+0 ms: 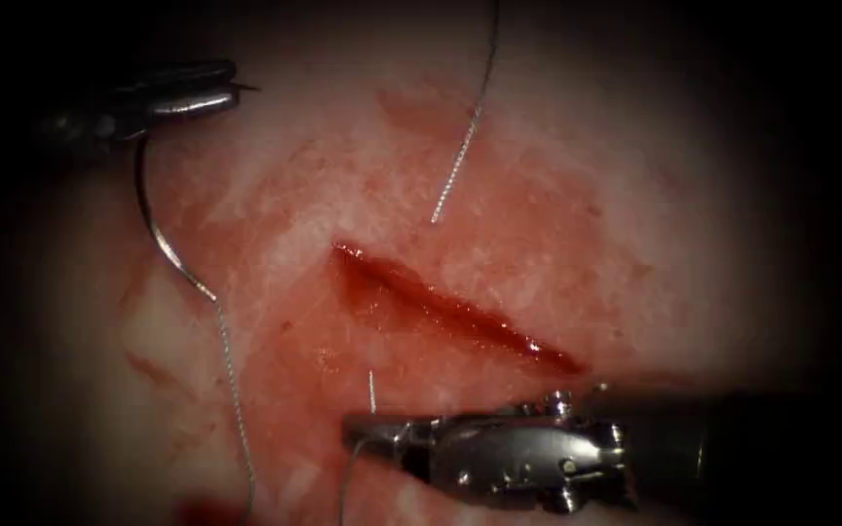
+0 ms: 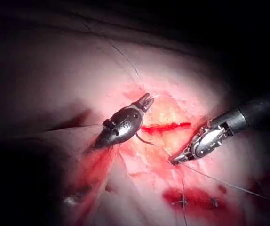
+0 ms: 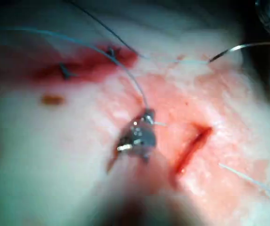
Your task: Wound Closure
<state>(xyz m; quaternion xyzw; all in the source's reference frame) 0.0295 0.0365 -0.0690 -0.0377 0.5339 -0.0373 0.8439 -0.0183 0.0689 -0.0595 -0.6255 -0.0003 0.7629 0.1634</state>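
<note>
The pale, wet pork-belly tissue point(image 1: 635, 195) carries a slanting red cut point(image 1: 455, 310) at its middle, gaping and unstitched along its visible length, so closure here looks barely begun; the wrist views show a second red wound point(image 2: 196, 200) with dark stitches. At far left, the left arm's dark metal end effector point(image 1: 221, 86) is closed on one end of the thin curved steel needle point(image 1: 153, 219), which hangs free above the tissue left of the cut. Fine, pale, braided thread point(image 1: 231, 390) trails from it. Below the cut, the right arm's silver end effector point(image 1: 367, 429) is clamped on thread.
</note>
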